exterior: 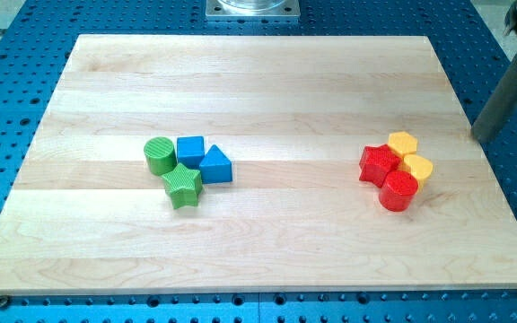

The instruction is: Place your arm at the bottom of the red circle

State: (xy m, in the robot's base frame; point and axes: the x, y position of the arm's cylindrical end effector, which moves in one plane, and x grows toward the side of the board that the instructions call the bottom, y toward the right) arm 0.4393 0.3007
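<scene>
The red circle [398,190] is a short red cylinder at the board's right, lowest in a cluster. It touches a red star [380,165] to its upper left and a yellow heart-like block [416,167] to its upper right. A yellow hexagon [403,142] sits at the cluster's top. My rod comes in from the view's top right corner, and my tip [481,136] rests at the board's right edge, up and to the right of the cluster, well apart from the red circle.
A second cluster sits left of centre: a green circle [159,155], a blue cube [190,150], a blue triangle [216,166] and a green star [183,185]. The wooden board [258,81] lies on a blue perforated table [25,18].
</scene>
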